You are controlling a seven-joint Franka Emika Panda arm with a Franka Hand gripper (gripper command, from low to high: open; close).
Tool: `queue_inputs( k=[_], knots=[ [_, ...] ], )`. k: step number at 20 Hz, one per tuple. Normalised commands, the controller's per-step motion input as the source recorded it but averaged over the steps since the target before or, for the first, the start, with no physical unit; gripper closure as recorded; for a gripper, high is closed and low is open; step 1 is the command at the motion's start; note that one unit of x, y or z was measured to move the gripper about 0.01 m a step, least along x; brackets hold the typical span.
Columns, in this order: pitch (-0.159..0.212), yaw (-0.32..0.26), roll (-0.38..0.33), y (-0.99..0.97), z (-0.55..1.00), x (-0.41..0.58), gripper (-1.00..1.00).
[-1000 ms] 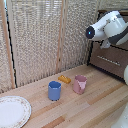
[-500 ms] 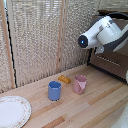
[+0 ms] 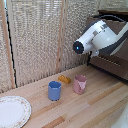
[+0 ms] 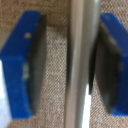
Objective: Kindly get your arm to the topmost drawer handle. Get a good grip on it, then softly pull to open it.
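In the wrist view my gripper [image 4: 67, 65] straddles the topmost drawer handle [image 4: 80, 30], a thin silver bar in front of the brown drawer front [image 4: 55, 107]. One blue-tipped finger [image 4: 25, 65] stands apart from the bar with a clear gap. The other finger [image 4: 114, 65] sits close against it. In the exterior view the arm [image 3: 97, 37] reaches from the right to the dark brown dresser [image 3: 112, 65]; its blue-ringed round end [image 3: 78, 47] faces the camera. The gripper and the handle are hidden behind the arm there.
On the wooden table [image 3: 100, 107] stand a blue cup [image 3: 54, 90] and a pink cup [image 3: 80, 84], with a small orange object [image 3: 64, 79] behind them. A white plate [image 3: 12, 111] lies at the exterior view's left. A woven screen [image 3: 40, 40] stands behind.
The arm's blue-ringed end has moved steadily down and toward the exterior view's left. The cups and the plate have not moved.
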Motion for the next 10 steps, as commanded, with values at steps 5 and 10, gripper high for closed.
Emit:
queue_inputs(
  k=[5, 10],
  knots=[
    [0.169, -0.019, 0.172, 0.11, 0.47, -0.003, -1.0],
    [0.142, -0.031, 0.345, 0.39, 0.03, 0.0, -1.0]
  ],
)
